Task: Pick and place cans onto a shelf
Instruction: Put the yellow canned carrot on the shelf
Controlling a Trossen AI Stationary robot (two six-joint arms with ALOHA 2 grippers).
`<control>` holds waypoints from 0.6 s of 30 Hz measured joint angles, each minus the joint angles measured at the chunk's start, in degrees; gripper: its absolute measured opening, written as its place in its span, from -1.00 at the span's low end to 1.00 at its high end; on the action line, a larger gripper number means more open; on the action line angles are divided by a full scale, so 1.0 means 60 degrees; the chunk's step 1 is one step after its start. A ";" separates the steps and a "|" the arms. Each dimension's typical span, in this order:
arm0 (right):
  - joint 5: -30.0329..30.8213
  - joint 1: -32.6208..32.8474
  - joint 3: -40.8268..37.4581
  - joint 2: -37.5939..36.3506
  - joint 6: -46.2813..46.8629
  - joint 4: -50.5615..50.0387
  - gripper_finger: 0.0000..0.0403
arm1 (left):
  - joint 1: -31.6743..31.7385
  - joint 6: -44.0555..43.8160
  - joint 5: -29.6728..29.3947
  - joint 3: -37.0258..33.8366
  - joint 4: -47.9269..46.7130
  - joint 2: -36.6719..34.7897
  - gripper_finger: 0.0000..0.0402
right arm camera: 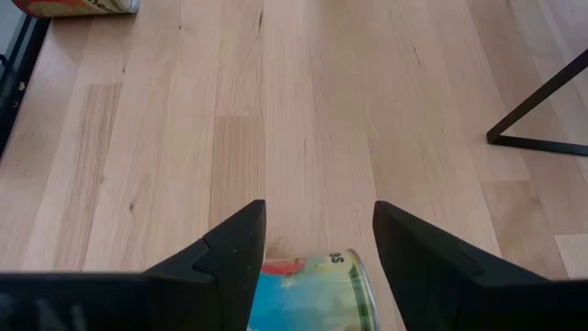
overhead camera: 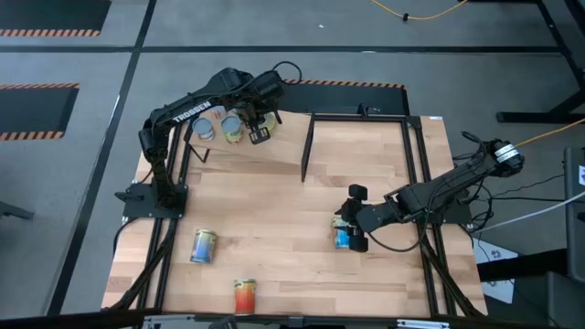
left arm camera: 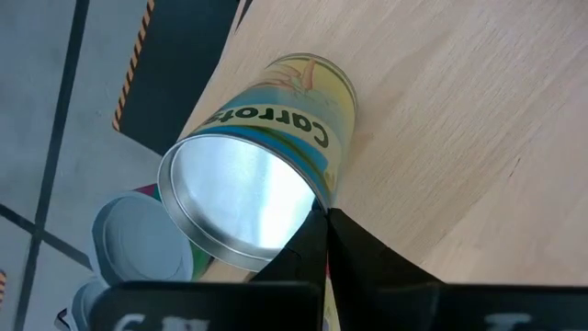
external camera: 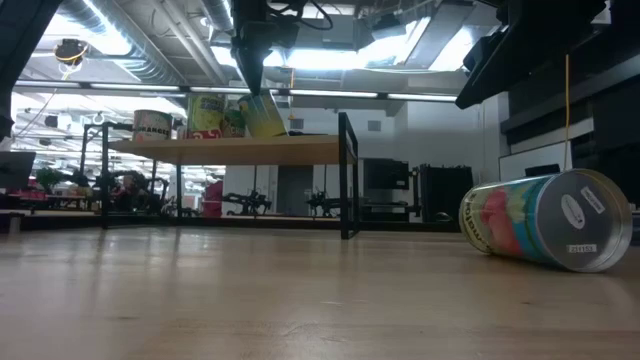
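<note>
My right gripper [right arm camera: 312, 248] spread, above blue-labelled tin can [right arm camera: 312, 292] for pickup; my left gripper [overhead camera: 257, 131] pressed together beside yellow carrots can [left arm camera: 266, 156], tilted on plywood shelf [left arm camera: 459, 138].

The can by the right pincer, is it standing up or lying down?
Lying down. The can rests on its side on the table, one flat end facing sideways. The right pincer is above it with its fingers open.

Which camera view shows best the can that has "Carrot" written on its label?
The left wrist view: the carrot can fills it, showing the label and silvery lid. The high view shows it small on the shelf, beside the left claw. The low view shows it tilted. The right wrist view misses it.
</note>
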 joint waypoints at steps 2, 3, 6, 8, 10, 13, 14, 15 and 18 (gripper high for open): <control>0.0000 0.0000 0.0000 0.0000 0.0000 0.0000 0.03 | 0.0000 0.0000 -0.0004 0.0000 0.0006 0.0000 -0.97; 0.0000 0.0000 0.0000 0.0000 0.0000 0.0000 0.03 | 0.0000 0.0000 -0.0007 0.0000 0.0009 0.0000 -0.96; 0.0000 0.0000 0.0000 0.0000 0.0000 0.0000 0.03 | 0.0000 -0.0004 -0.0004 0.0000 0.0015 0.0000 -0.91; 0.0000 0.0000 0.0000 0.0000 0.0000 0.0000 0.03 | -0.0003 -0.0004 -0.0004 0.0000 0.0018 0.0000 -0.88; 0.0000 0.0000 0.0000 0.0000 0.0000 -0.0001 0.03 | -0.0004 -0.0004 -0.0004 0.0000 0.0018 0.0000 -0.86; 0.0000 0.0000 0.0000 0.0000 0.0000 0.0000 0.03 | -0.0005 -0.0004 -0.0004 0.0000 0.0080 0.0000 -0.83; 0.0000 0.0002 0.0000 0.0000 0.0000 0.0000 0.03 | -0.0004 -0.0004 -0.0004 0.0000 0.0118 0.0000 -0.82; 0.0000 0.0000 0.0000 0.0000 0.0000 0.0000 0.03 | -0.0004 -0.0004 -0.0004 0.0000 0.0135 0.0000 -0.82; 0.0000 0.0000 0.0000 0.0000 0.0000 -0.0004 0.03 | -0.0004 -0.0004 -0.0004 0.0000 0.0204 0.0000 -0.80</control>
